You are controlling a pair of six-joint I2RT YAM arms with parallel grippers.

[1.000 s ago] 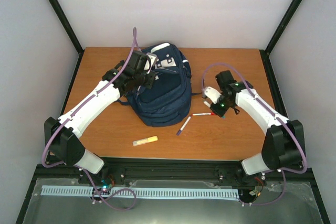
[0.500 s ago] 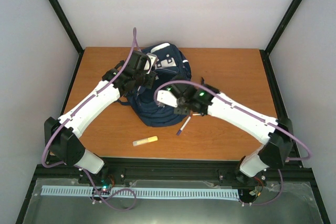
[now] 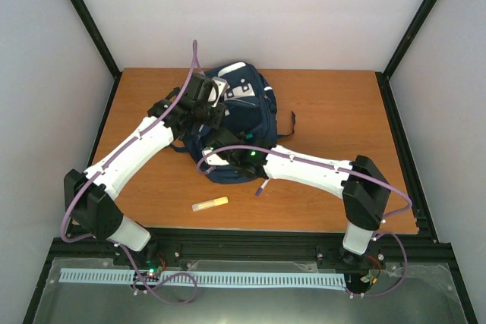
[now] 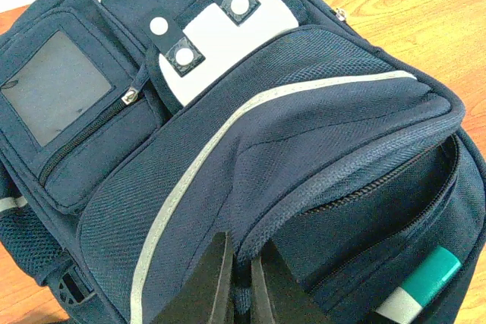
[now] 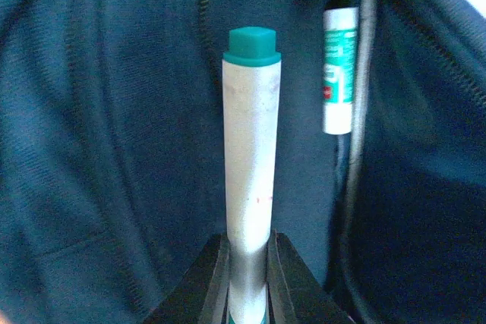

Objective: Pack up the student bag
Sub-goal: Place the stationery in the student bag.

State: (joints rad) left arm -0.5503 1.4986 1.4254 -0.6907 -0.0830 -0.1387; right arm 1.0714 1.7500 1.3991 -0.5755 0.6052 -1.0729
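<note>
We list one student bag [image 3: 250, 123] lying on the counter [image 3: 342, 111], nearer the far edge and left of centre, its main pocket gaping.

- The left gripper [image 4: 241, 267]: jaws pinched on the bag's opening rim.
- The right gripper [image 5: 248, 252]: jaws clamped on a teal-capped white marker [image 5: 250, 142] at the opening.
- A second marker [image 5: 339, 70] lies inside.
- Toward the near edge: a yellow highlighter [image 3: 209, 204] and what looks like a purple pen [image 3: 263, 185].

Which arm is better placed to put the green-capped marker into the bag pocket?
Right. The right end effector grips the marker over the open student bag; the left end effector pinches the pocket's edge, holding it open.
</note>
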